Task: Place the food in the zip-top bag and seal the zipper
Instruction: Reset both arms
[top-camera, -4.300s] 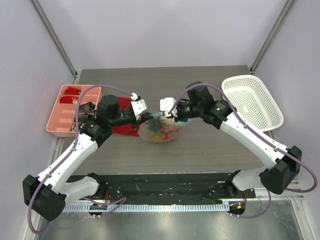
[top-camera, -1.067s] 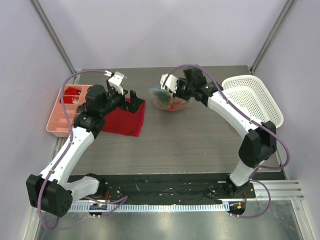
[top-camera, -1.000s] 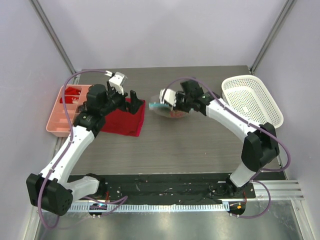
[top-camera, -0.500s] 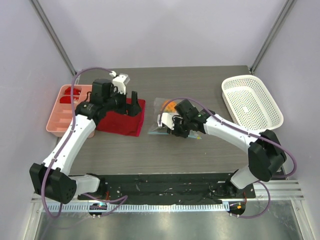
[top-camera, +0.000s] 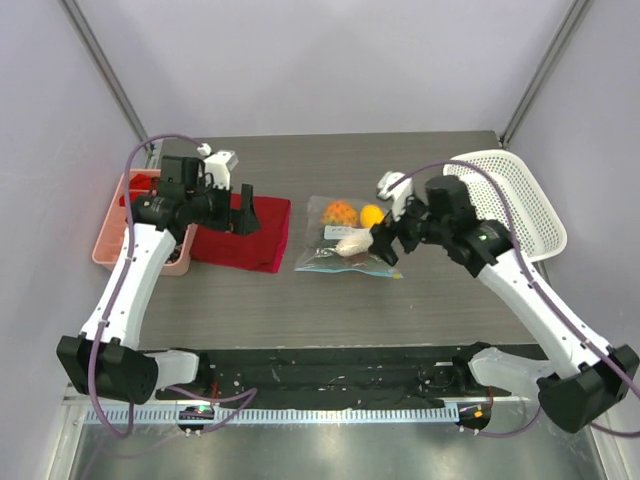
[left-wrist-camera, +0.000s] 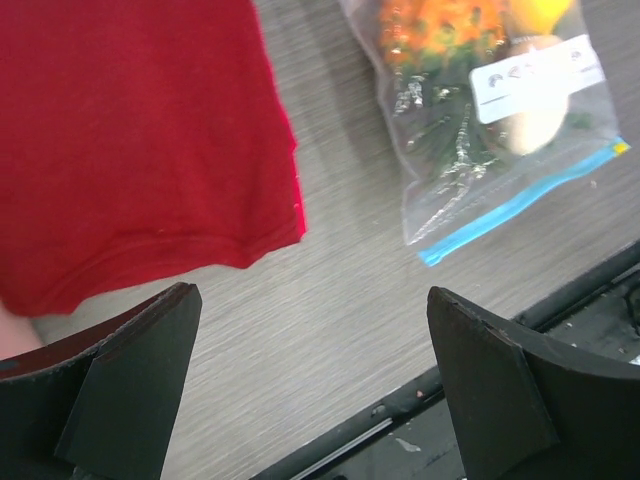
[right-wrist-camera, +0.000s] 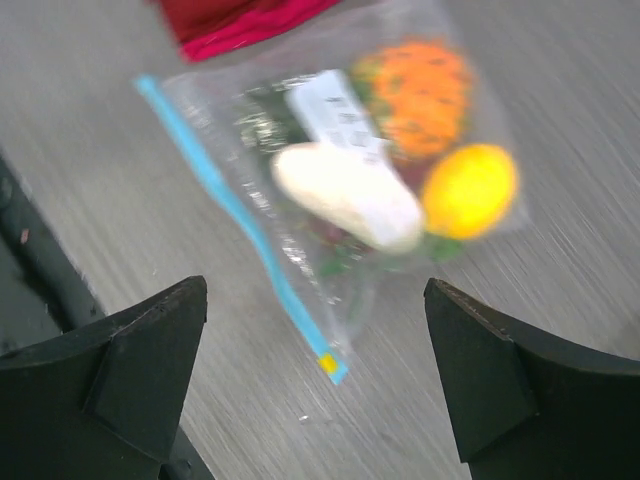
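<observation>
Grey table (top-camera: 400, 300), one zip-top bag (top-camera: 335, 250), one basket (top-camera: 515, 200)

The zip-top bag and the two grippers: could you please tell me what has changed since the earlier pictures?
The right gripper, which had lifted the zip-top bag and laid it down mid-table, has let go and drawn back rightward, open. The left gripper left the bag early and moved over the red cloth, open. The cloth, pink tray and white basket stayed put.

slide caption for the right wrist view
Open right gripper over a clear crinkly zip-top bag with teal zipper strip, holding orange toy pineapple, round orange and cream-white radish.
</observation>
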